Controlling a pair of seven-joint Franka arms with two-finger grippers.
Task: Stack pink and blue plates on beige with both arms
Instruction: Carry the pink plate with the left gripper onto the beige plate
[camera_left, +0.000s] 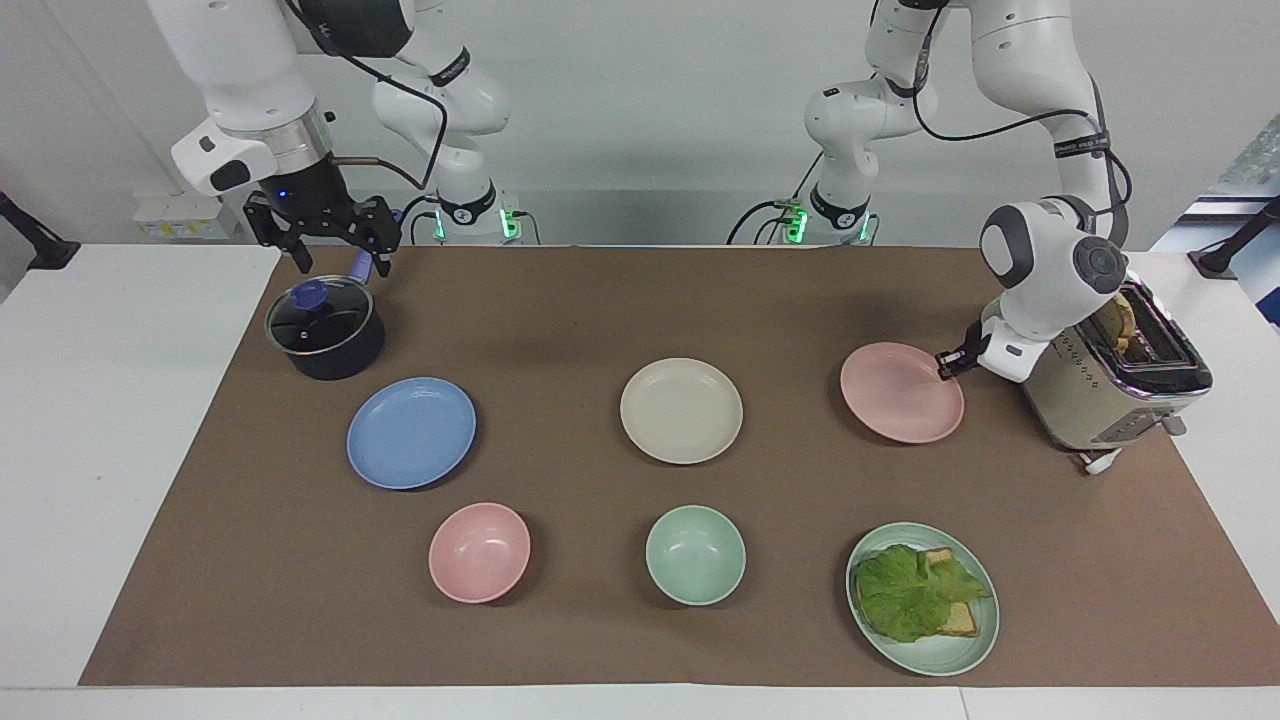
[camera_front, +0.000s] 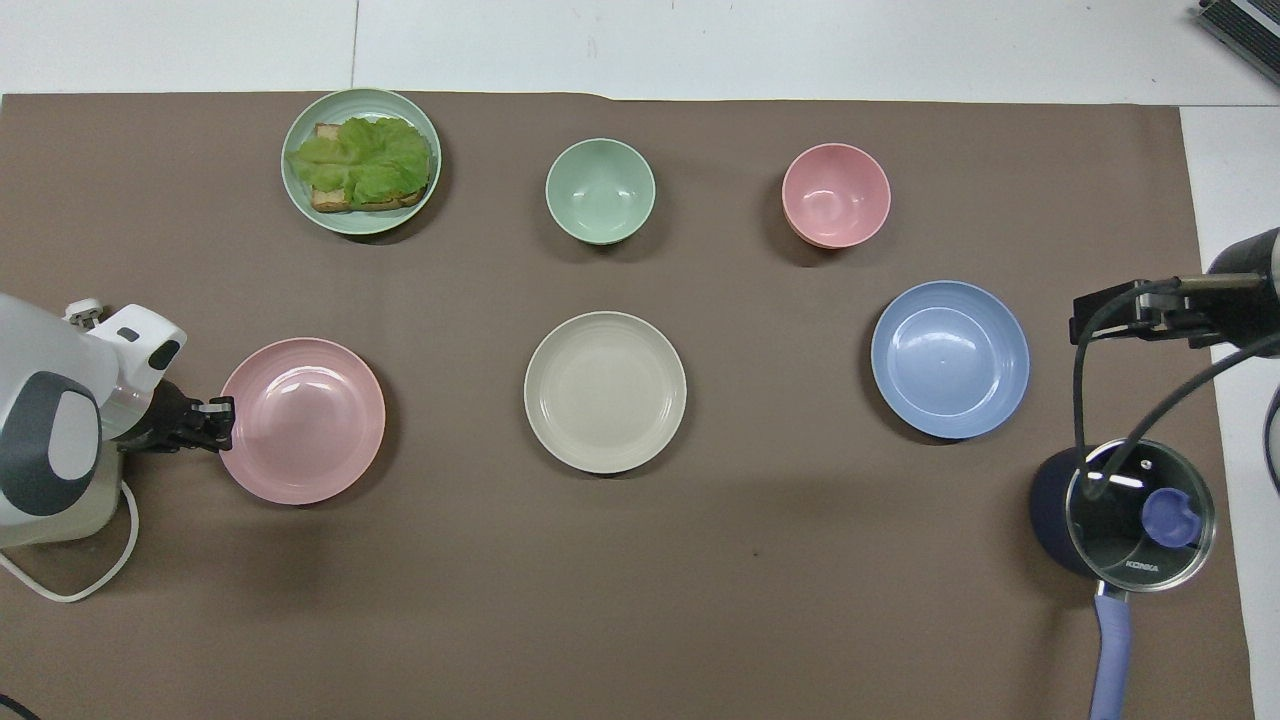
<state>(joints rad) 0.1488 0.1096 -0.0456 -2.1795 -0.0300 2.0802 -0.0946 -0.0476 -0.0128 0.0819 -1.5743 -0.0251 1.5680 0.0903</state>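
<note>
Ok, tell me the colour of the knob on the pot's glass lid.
The knob is periwinkle blue, like the pot's handle; the overhead view shows it best.

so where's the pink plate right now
The pink plate sits toward the left arm's end of the table, beside the toaster, level with the beige plate; the left claw is shut on its rim.
</note>
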